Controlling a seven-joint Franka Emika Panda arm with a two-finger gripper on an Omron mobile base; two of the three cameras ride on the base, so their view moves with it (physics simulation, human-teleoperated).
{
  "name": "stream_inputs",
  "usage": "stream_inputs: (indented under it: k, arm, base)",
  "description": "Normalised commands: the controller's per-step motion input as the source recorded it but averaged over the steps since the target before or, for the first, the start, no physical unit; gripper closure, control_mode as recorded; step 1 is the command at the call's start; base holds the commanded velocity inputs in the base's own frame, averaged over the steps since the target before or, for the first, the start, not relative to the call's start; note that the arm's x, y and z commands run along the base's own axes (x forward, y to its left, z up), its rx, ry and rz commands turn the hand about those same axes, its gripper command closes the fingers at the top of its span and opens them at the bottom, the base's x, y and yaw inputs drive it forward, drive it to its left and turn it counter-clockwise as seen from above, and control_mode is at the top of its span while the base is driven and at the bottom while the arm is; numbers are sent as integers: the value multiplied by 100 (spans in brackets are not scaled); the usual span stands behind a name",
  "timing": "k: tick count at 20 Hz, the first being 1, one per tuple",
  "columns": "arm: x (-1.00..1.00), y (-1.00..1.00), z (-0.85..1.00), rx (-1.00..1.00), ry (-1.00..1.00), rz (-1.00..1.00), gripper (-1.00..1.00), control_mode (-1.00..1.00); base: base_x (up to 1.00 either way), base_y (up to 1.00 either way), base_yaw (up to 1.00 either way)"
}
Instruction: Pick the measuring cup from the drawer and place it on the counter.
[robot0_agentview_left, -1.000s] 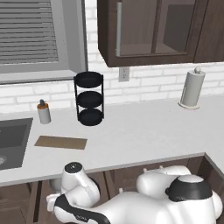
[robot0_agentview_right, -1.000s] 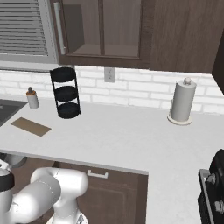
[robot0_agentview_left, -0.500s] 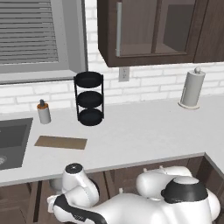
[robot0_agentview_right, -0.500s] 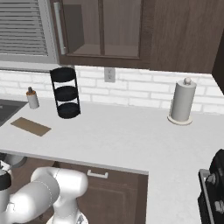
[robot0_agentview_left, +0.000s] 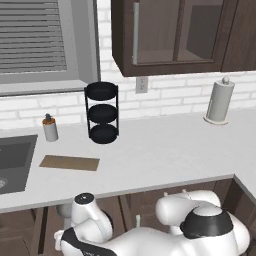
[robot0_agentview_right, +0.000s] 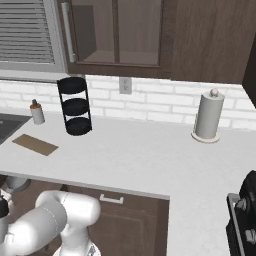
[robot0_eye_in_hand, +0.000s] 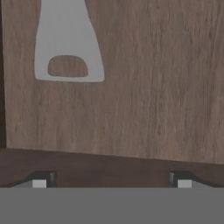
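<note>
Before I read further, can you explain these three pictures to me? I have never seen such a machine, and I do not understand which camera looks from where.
The white shape is a robot arm in a rendered kitchen. Two pictures come from cameras behind it, left and right, looking over the counter. On it stand a black tiered rack, a small bottle, a brown board and a paper towel holder. The third camera sits on the hand, looking into a wooden drawer, where the grey handle of a measuring cup lies. The pincer is open and holds nothing.
</note>
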Motion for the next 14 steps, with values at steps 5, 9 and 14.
stream_inputs:
  k: [5, 9, 14]
  arm:
    - [-22, 0, -12, 0, 3, 0, -100, -100]
    - [-48, 0, -3, 0, 2, 0, -100, -100]
    - [-79, 0, 0, 0, 0, 0, -100, -100]
  base:
    - [0, 0, 0]
    - [0, 0, 0]
    - [0, 0, 0]
